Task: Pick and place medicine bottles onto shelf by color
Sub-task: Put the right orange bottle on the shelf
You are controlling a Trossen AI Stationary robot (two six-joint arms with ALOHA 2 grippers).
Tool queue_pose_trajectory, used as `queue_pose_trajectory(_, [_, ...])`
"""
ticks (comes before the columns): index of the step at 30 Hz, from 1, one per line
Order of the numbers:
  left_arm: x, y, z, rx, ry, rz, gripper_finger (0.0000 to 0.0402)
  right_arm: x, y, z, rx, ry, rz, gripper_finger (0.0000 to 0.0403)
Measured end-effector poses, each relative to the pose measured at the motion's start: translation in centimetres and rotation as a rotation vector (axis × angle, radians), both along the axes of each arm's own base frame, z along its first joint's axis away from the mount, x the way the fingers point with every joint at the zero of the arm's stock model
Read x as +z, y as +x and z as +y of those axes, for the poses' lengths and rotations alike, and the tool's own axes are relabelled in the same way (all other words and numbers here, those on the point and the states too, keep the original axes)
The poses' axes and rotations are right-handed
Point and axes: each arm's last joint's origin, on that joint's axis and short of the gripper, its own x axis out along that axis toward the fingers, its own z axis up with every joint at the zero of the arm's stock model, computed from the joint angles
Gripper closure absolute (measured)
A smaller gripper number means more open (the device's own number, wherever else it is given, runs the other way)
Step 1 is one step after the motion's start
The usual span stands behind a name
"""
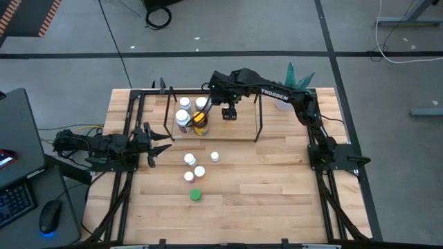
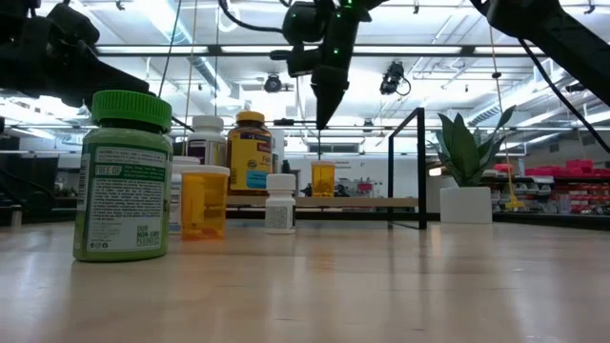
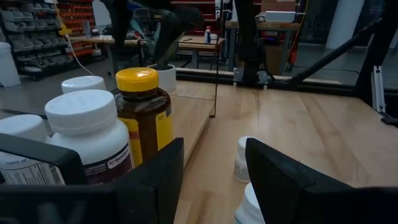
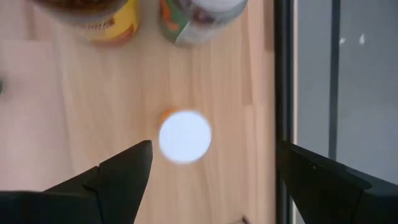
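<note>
The shelf [image 1: 246, 133], a black rod frame on a light wood base, stands at the table's far middle. Several medicine bottles stand at its left end: white-capped ones [image 1: 185, 104] and an amber one with a yellow cap [image 1: 201, 124]. Further right, an orange bottle with a white cap [image 4: 185, 135] stands alone on the base. My right gripper [image 4: 212, 149] hangs open above it, pointing down, fingers clear of it on either side. Loose white-capped bottles [image 1: 190, 160] and a green one [image 1: 196, 195] stand on the table nearer me. My left gripper [image 3: 211, 155] waits open at the table's left edge.
A potted green plant [image 2: 465, 205] stands at the shelf's far right. Black arm rails [image 1: 325, 187] run along both table sides. In the low view the green bottle [image 2: 122, 176] stands nearest, with an orange one [image 2: 204, 200] and a small white one [image 2: 279, 203] behind.
</note>
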Motion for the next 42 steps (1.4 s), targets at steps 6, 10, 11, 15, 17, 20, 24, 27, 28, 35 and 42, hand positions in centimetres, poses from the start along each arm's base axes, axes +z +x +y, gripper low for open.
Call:
queue_pose_trajectory(6, [0.0,0.0,0.0,0.0,0.001,-0.001,0.0223,-0.3,-0.9,0.6,-0.066,0.06,0.084,0.0053])
queue_pose_trajectory(10, [0.2,0.0,0.0,-0.001,-0.001,-0.02,0.0219,-0.9,-1.1,0.7,-0.106,0.081,0.113,0.0053])
queue_pose_trajectory(11, [0.3,0.0,0.0,-0.001,-0.003,-0.028,0.0219,-1.1,-1.1,0.7,-0.113,0.084,0.115,0.0053])
queue_pose_trajectory(15, [0.3,0.1,0.0,-0.003,-0.006,-0.044,0.0221,-1.9,-1.0,1.0,-0.12,0.094,0.143,0.0053])
queue_pose_trajectory(17, [0.3,0.1,0.0,-0.003,-0.007,-0.045,0.0224,-2.2,-0.9,1.3,-0.112,0.097,0.154,0.0053])
queue_pose_trajectory(20, [0.4,0.1,0.0,-0.003,-0.007,-0.046,0.0225,-2.7,-0.8,1.6,-0.098,0.1,0.162,0.0053])
queue_pose_trajectory(24, [0.4,0.1,0.0,-0.002,-0.007,-0.049,0.0221,-2.8,-1.0,1.7,-0.092,0.09,0.13,0.0055])
queue_pose_trajectory(27, [0.4,0.1,0.0,-0.001,-0.007,-0.05,0.0218,-2.4,-1.9,2.1,-0.09,0.079,0.091,0.0062])
queue_pose_trajectory(28, [0.4,0.1,0.0,-0.001,-0.007,-0.05,0.0219,-2.4,-2.2,2.2,-0.089,0.073,0.071,0.0065])
queue_pose_trajectory(35, [0.4,0.1,0.0,0.0,-0.007,-0.052,0.0225,-2.6,-4.4,3.9,-0.054,0.034,-0.049,0.0086])
queue_pose_trajectory(42, [0.5,0.1,0.0,0.0,-0.008,-0.053,0.0219,-0.2,-5.7,4.5,-0.045,-0.025,-0.144,0.01])
